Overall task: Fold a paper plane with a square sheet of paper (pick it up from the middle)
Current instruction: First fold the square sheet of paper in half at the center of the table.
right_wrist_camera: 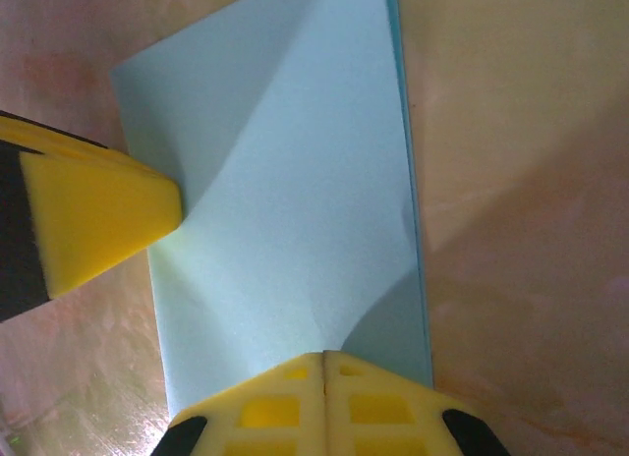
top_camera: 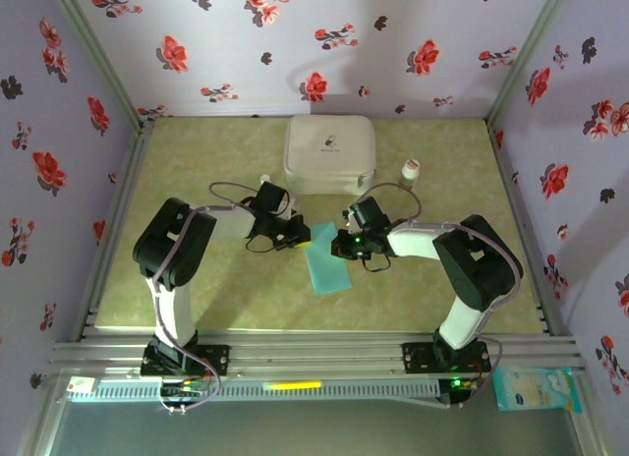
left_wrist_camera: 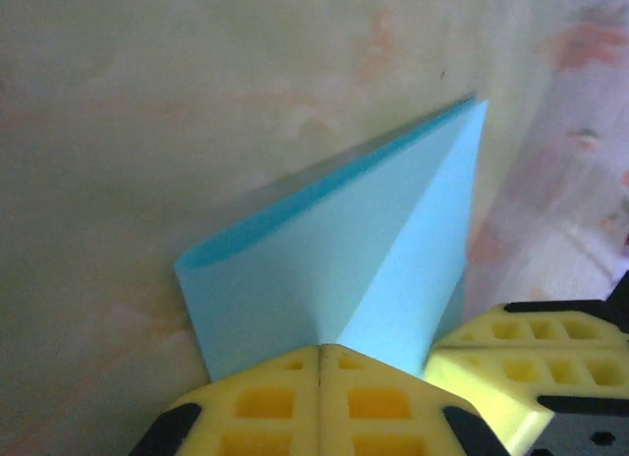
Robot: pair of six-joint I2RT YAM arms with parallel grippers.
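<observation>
Progress: early stage, by my reading. The square sheet of paper (top_camera: pixel 327 261) lies at mid-table, between the two arms and near of the white case (top_camera: pixel 329 151). It reads as a narrow rectangle, not a square. The left wrist view shows doubled layers along one long edge, so the first half-fold looks done. No pointed nose and no wings are visible, so those folds are left to do.

Left gripper (top_camera: pixel 295 236): jaws fully together, tips at the sheet's left edge. A soft ridge runs up the paper from the tips.

Right gripper (top_camera: pixel 341 246): jaws fully together, tips at the sheet's opposite side. In the right wrist view, a left fingertip (right_wrist_camera: pixel 108 220) touches the paper's other edge.

I cannot tell whether either gripper nips the paper or only presses it down.

Materials: the paper is thin, matte, light blue-teal, bowing slightly and casting soft shadows. The finger pads are yellow, blocky and honeycombed with square cells. The table (top_camera: pixel 197 161) is glossy with a mottled yellow-green marble pattern. The case is smooth white plastic with rounded corners.
</observation>
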